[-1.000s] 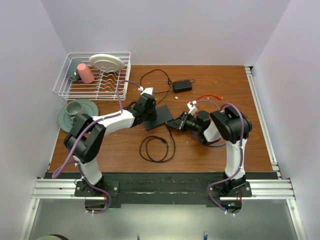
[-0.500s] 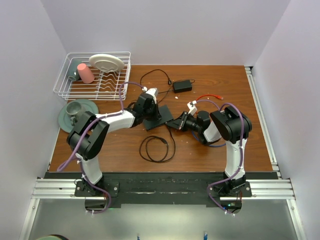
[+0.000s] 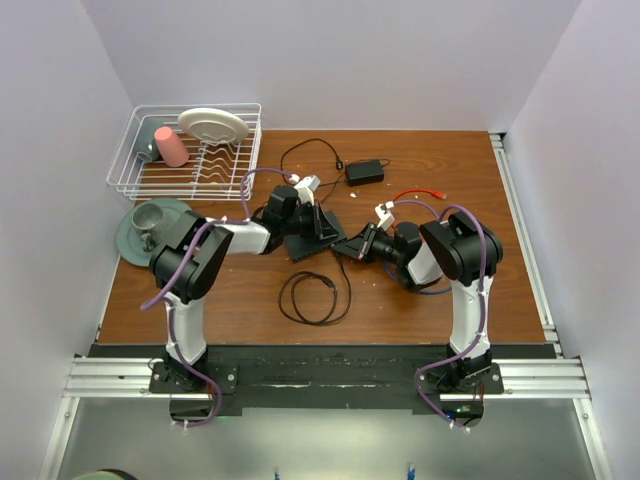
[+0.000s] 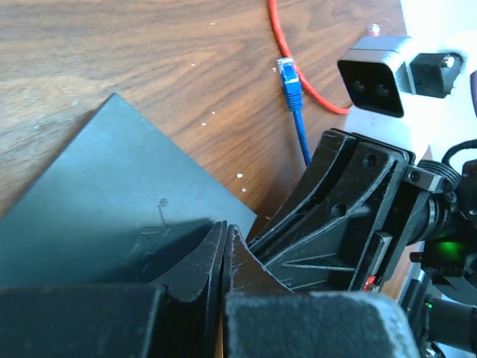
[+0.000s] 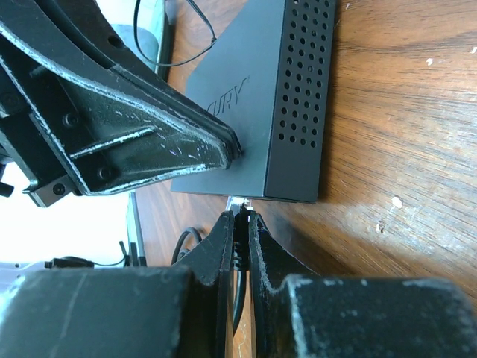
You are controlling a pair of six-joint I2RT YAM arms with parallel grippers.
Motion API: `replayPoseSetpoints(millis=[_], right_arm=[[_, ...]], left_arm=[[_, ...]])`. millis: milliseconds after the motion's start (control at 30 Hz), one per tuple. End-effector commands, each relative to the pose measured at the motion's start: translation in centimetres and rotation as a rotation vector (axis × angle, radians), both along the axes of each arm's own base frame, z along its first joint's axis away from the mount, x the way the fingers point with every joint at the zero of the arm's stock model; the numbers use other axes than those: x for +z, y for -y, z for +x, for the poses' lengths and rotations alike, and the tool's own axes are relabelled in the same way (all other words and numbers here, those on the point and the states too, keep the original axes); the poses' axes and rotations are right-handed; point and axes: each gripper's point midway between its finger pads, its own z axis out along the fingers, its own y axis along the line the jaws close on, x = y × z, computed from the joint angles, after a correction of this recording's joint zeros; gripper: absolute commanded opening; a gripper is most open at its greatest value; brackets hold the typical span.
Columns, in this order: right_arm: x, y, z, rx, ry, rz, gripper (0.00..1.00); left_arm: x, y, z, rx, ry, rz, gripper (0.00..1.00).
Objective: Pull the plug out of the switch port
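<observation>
The switch (image 3: 322, 236) is a flat black box lying at an angle mid-table. My left gripper (image 3: 318, 222) is shut, with its fingertips pressed on the switch's top (image 4: 112, 194); nothing is between the fingers (image 4: 226, 227). My right gripper (image 3: 356, 247) is shut on the plug (image 5: 240, 203), a clear-tipped connector on a black cable, at the switch's near edge (image 5: 294, 186). The plug's tip touches that edge; I cannot tell whether it is seated in the port. The left gripper's fingers (image 5: 134, 142) lie just above the right gripper's tips.
The plug's black cable coils (image 3: 315, 297) in front of the switch. A black power brick (image 3: 365, 171) with a thin cord sits behind. A red cable (image 3: 420, 194) and a blue plug (image 4: 289, 78) lie near the right arm. A dish rack (image 3: 130, 170) and a green plate with a mug (image 3: 155, 222) stand at the left.
My left gripper has slid to the right across the switch's top, toward the right gripper. The right arm and the plug have not moved.
</observation>
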Motion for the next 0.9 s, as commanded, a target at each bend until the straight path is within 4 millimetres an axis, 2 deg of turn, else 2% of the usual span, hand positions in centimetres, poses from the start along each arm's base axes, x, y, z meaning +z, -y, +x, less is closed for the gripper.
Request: replayPoseSetpoints(millis=[0,333,467,567,867], right_arm=[[-9.5,1.7,-8.8,0.086,-0.427,-0.187,0.0],[-10.2,2.5,-9.8,0.088,-0.454,-0.253,0.0],[-10.9,2.9,-10.8,0.096,-0.477,-0.307,0.0],[-11.1,3.1,-11.4,0.097,-0.488,-0.325,0.0],[-11.1,3.7,-12.2,0.102,-0.502,-0.394,0.0]], left_arm=[[-2.0,-0.5,0.0,0.002,-0.07,-0.02,0.0],[-6.8,-2.7,0.5,0.093,-0.193,0.028,0.0],[-8.6,-3.1,0.2,0.112,-0.236,0.042,0.0],[-9.4,-3.3,0.2,0.124,-0.259,0.037,0.0],[-9.5,-3.4,0.8,0.15,-0.266,0.029,0.0]])
